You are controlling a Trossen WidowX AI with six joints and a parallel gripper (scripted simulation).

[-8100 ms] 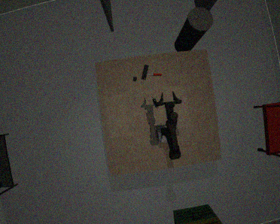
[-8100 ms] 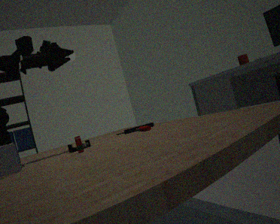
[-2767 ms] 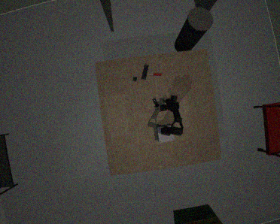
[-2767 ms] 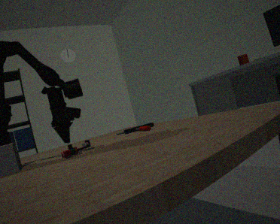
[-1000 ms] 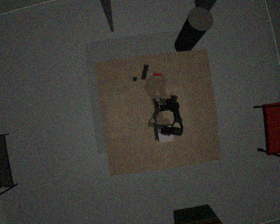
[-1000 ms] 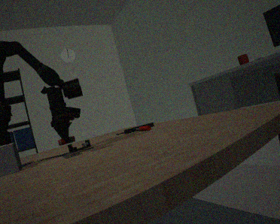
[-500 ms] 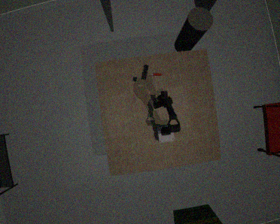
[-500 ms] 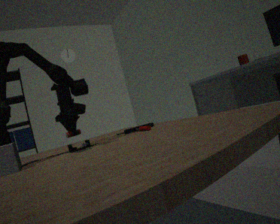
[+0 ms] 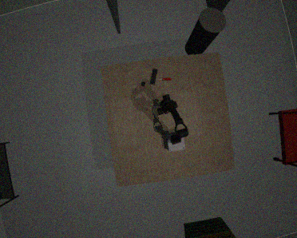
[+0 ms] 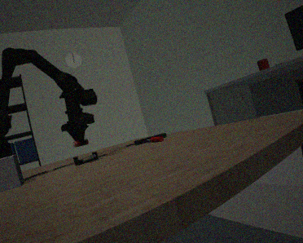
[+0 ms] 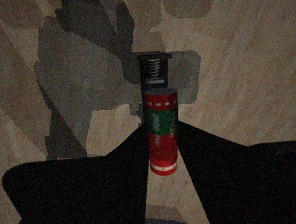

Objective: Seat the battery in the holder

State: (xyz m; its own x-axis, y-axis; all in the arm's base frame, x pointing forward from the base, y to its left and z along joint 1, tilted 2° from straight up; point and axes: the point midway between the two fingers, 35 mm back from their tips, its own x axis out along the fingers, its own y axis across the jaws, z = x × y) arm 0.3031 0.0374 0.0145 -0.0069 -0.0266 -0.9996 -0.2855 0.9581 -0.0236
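A red battery with a green band is clamped between my dark fingers. My gripper is shut on it and holds it in the air above the wooden table. The small dark holder lies on the table just beyond the battery's far end. Its coil spring shows in the wrist view. In the exterior view the battery hangs clear above the holder, a little to its left. The top view is too dim to show the battery.
A thin red and black tool lies on the table near the holder. A dark cylinder stands past the table's far edge. A red chair is at the right and a shelf unit is at the back.
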